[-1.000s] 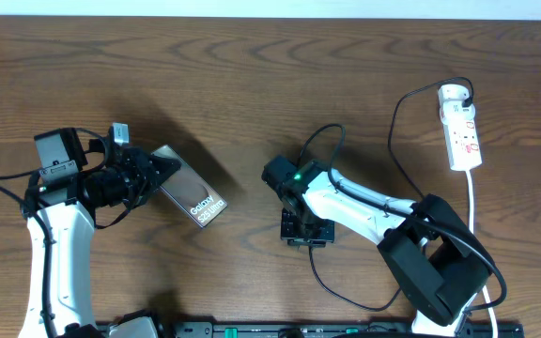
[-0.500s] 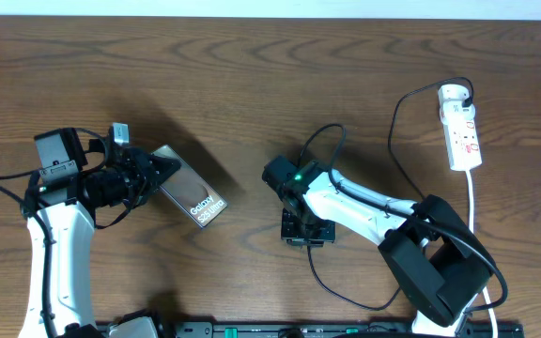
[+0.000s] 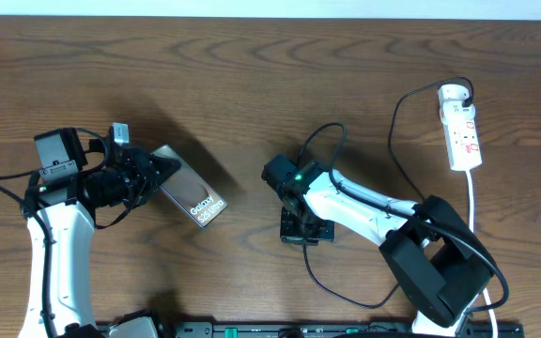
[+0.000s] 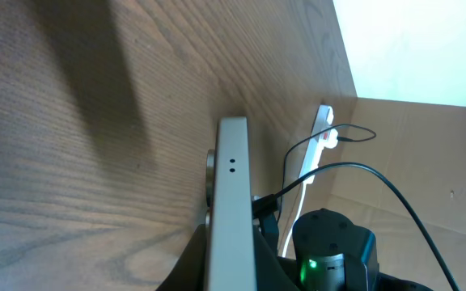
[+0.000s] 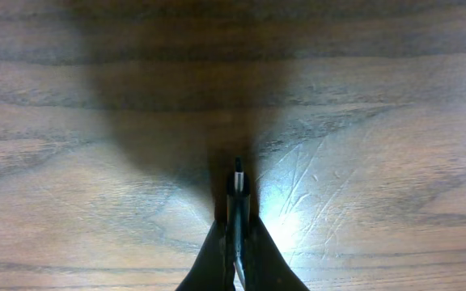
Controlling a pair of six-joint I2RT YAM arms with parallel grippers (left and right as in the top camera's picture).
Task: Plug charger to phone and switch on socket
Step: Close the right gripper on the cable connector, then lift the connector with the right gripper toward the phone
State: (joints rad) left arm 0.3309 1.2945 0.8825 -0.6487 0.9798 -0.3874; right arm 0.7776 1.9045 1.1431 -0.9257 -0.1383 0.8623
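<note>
Charger [image 3: 392, 131] first, from overhead: its black plug [image 3: 467, 102] sits in the far end of the socket [image 3: 460, 127], which lies at the far right of the bench [image 3: 252, 75]. The thin cable curves left and toward the near side, passes under my right arm [image 3: 364, 202], and shows again near the front edge, running to my right jaws close to the middle of the bench. The phone [image 3: 195, 202] is left of centre, with its lettered bronze screen facing up and its left end clenched in my left jaws, well apart from my right jaws. Through my left wrist camera the phone stands edge-on up the middle of the picture, a narrow pale edge with two small holes, gripped between my fingers [image 4: 191, 257] at the bottom. Beyond it I see the white socket small in the distance, black cable looping in front of it, and the dark wrist of my right arm with a green light [image 4: 310, 265]. Through my right wrist camera my right jaws are pressed together on the small connector tip [image 5: 238, 179] of the charger, which pokes out past the fingertips over the wood grain. A dark shadow spreads around it and a bright patch lies just to its right. Whether the tip touches the bench I cannot tell.
</note>
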